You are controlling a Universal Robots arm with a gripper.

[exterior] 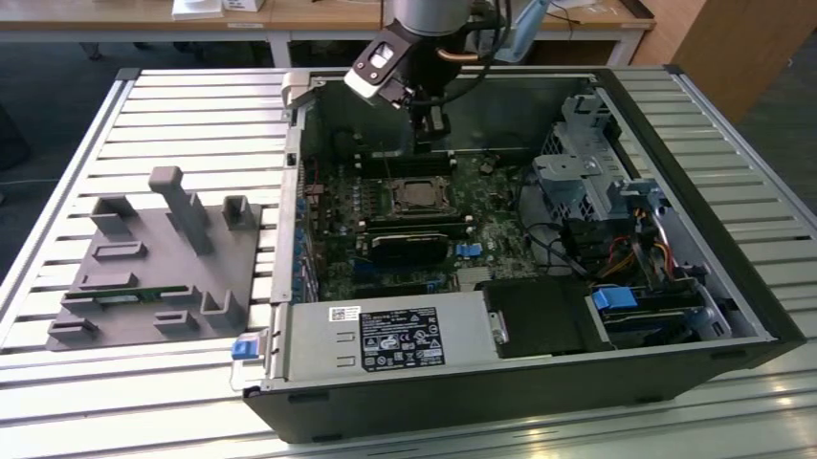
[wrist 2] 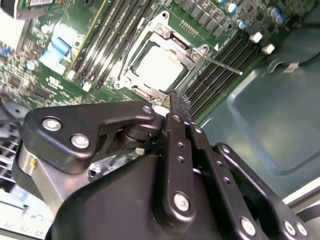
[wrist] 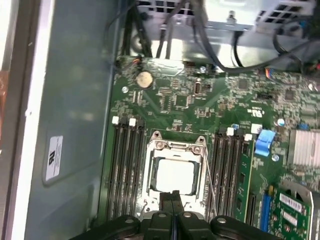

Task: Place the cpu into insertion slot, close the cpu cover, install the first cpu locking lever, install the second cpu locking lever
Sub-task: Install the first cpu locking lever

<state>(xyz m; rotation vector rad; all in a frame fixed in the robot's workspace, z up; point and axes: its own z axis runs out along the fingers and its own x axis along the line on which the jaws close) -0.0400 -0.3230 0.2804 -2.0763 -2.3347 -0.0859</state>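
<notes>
Fingers (wrist: 166, 207) pressed together, empty, hang over the closed cover (wrist: 175, 146); cpu (wrist: 174, 176) seated, one lever (wrist: 209, 175) apparently unlatched.

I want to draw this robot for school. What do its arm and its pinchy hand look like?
The arm is a silvery-grey tube with black cables beside it and a white-and-black box at its wrist. The gripper is matte black: flat jointed bars dotted with shiny silver screws, ending in two slim fingers.
</notes>
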